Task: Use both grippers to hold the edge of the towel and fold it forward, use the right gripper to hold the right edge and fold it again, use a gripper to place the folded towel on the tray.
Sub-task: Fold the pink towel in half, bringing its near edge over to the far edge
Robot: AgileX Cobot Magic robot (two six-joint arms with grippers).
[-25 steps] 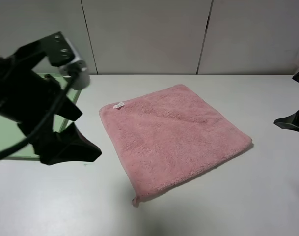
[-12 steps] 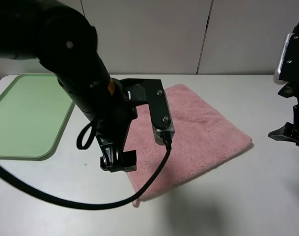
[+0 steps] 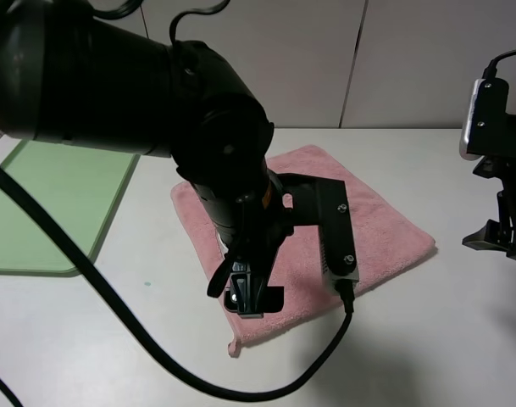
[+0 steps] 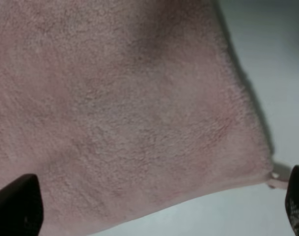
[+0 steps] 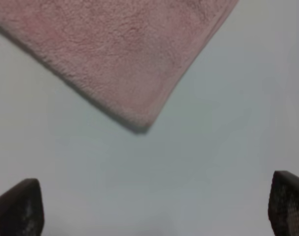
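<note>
The pink towel (image 3: 376, 220) lies flat and unfolded on the white table, one corner pointing to the right. My left gripper (image 3: 249, 298) hangs open well above the towel's near left part, and the arm hides much of the towel. In the left wrist view its fingertips (image 4: 16, 204) straddle the towel's near edge (image 4: 188, 199), with the corner loop (image 4: 277, 183) beside one finger. My right gripper (image 3: 496, 239) is open and empty over bare table, right of the towel's right corner (image 5: 139, 123). The green tray (image 3: 37, 212) lies flat at the far left.
The left arm's black cable (image 3: 266, 381) loops over the table in front of the towel. A grey panelled wall (image 3: 258, 59) stands behind the table. Bare table (image 5: 154, 167) lies between the right gripper and the towel corner.
My left arm has swung from over the tray rightward to above the towel's near left part. My right arm has come further into view at the right edge.
</note>
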